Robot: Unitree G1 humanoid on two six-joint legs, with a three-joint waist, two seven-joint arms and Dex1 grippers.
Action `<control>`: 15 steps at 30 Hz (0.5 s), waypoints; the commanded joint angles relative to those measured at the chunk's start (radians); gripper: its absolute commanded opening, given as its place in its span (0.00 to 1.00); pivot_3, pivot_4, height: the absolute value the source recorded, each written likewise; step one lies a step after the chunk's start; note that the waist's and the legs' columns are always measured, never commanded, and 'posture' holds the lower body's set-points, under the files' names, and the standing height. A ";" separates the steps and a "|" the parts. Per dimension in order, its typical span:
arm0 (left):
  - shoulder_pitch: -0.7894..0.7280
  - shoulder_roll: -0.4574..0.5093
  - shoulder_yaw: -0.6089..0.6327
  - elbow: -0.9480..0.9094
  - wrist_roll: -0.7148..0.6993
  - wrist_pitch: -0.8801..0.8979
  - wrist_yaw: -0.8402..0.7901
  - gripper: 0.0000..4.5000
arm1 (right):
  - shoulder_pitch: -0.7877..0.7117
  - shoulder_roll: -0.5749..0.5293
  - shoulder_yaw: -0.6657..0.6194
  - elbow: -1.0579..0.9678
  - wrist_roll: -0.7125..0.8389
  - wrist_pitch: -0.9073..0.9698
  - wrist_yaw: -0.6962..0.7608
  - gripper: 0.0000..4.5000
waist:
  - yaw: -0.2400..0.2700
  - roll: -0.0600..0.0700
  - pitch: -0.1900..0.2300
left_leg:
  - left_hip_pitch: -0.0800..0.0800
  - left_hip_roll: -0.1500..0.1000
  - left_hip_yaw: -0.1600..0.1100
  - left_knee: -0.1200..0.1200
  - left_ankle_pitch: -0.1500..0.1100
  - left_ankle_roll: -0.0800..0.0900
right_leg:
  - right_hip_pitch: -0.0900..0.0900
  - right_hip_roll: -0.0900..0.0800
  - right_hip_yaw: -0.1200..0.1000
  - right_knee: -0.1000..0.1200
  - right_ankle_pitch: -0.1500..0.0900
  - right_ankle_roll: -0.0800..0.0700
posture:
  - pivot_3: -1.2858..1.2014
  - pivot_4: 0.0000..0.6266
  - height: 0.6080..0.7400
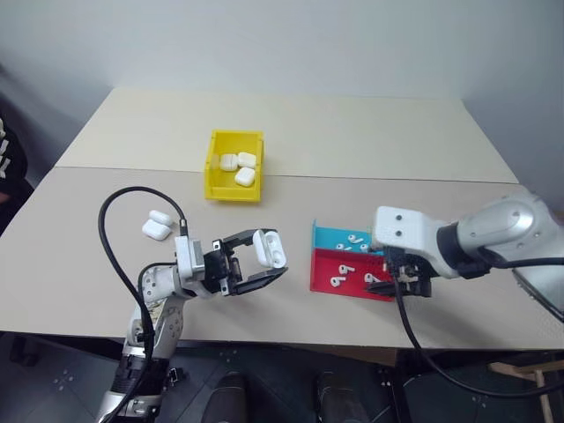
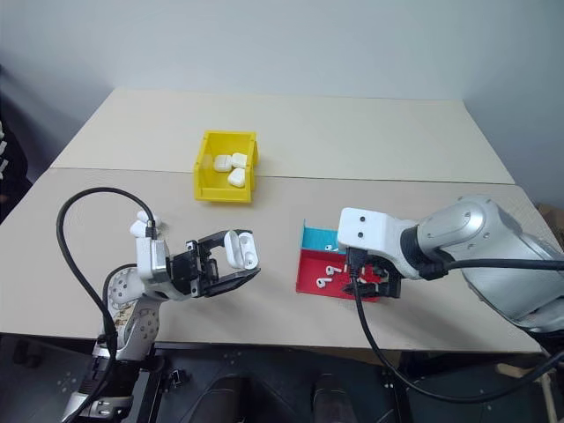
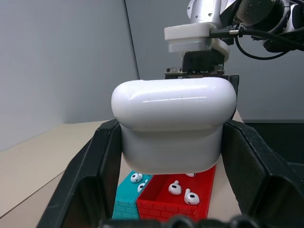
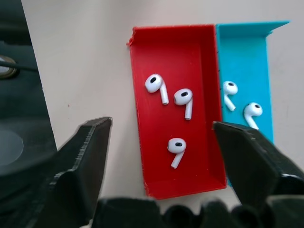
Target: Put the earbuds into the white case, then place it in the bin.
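My left gripper (image 1: 271, 256) is shut on a white case (image 3: 173, 123) and holds it above the table, pointing toward the trays. Three earbuds (image 4: 183, 98) lie in the red tray (image 4: 156, 47), and three more (image 4: 229, 89) lie in the blue tray (image 4: 242, 52) beside it. Just above the red tray my right gripper (image 4: 161, 126) hangs open and points down, its fingers (image 4: 90, 147) spread on either side of the earbuds without touching them. The yellow bin (image 1: 214, 163) stands further back on the table with three white cases inside.
One more white case lies open on the table to the left, behind my left arm. A black cable (image 1: 115, 256) loops over the table by that arm. The table's front edge runs nearer to me than both hands.
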 commanded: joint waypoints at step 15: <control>0.002 0.011 -0.035 -0.044 0.016 -0.053 0.014 0.62 | -0.082 0.043 0.242 0.099 -0.215 -0.006 -0.040 0.55 | -0.003 0.000 0.000 | 0.000 0.000 0.000 0.000 0.000 0.000 | 0.000 0.000 0.000 0.000 0.000 0.000 | 0.52 0.24 1.00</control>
